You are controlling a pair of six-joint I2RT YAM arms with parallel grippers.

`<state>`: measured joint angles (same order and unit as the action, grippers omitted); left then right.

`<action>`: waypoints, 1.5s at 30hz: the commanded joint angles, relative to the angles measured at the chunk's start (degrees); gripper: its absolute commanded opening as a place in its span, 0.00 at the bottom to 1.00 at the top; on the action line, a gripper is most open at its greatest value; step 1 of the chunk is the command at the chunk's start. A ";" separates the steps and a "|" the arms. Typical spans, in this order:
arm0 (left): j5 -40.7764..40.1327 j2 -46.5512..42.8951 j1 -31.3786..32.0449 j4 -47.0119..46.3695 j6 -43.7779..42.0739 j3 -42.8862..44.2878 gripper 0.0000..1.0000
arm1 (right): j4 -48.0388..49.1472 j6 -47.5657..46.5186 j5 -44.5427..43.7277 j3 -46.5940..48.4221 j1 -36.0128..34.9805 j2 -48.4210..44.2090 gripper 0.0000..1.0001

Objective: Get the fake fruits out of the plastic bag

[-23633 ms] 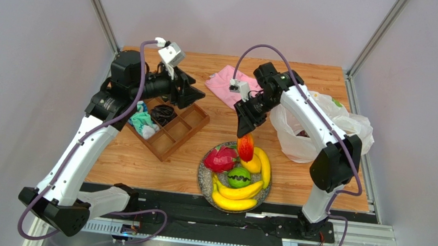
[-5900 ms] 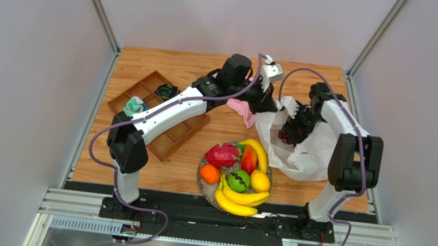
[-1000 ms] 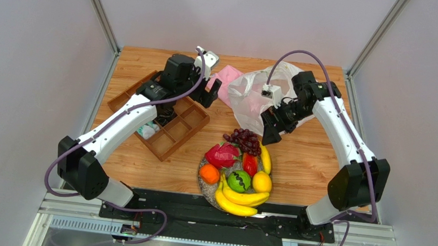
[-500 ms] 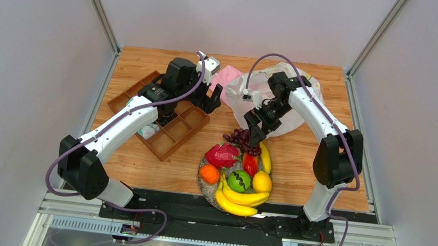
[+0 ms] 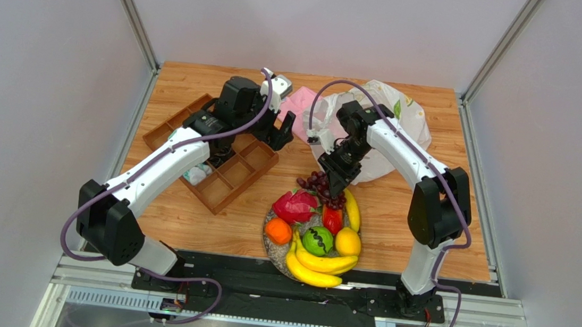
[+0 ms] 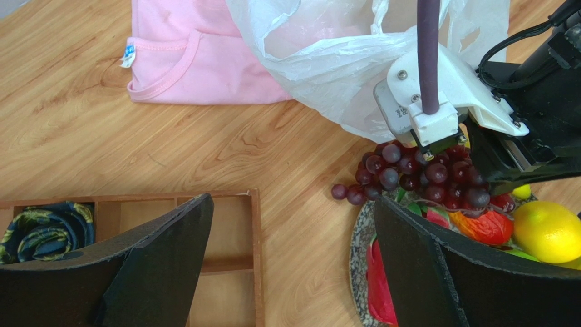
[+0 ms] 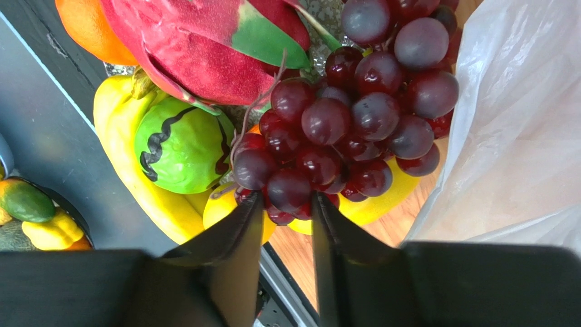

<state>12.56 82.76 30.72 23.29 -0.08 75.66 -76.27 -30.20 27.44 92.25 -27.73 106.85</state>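
Wooden table (image 5: 393,221) carries a plate (image 6: 356,238) heaped with fake fruits (image 5: 319,240); the grapes (image 7: 354,116) lie on its far edge, their nearest berries right at the tips of the right jaws, which stand narrow, though I cannot tell whether they pinch. Left jaws hang wide and bare nearby, and the plastic bag (image 6: 320,54) behind the plate is too cloudy to see into.

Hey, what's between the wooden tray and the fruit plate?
Only bare tabletop separates the tray from the plate, clearest in the left wrist view; grapes spill over just beyond it.
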 commanded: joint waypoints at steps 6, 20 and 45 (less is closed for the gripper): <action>-0.60 0.65 -0.05 -2.37 -1.94 2.91 0.96 | -0.37 -4.17 2.26 6.71 -3.82 -3.04 0.24; -0.08 -3.92 -0.57 -3.17 -3.18 4.14 0.96 | -2.23 -1.46 -9.31 8.47 -6.90 -12.18 0.63; 5.55 -12.27 -7.16 -5.71 -3.00 -5.17 0.96 | 20.99 10.60 -17.08 -11.21 -6.03 -14.57 0.83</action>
<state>16.12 70.85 23.73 19.88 -2.94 70.89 -56.66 -21.54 10.46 78.11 -33.63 92.09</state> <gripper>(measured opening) 0.964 0.831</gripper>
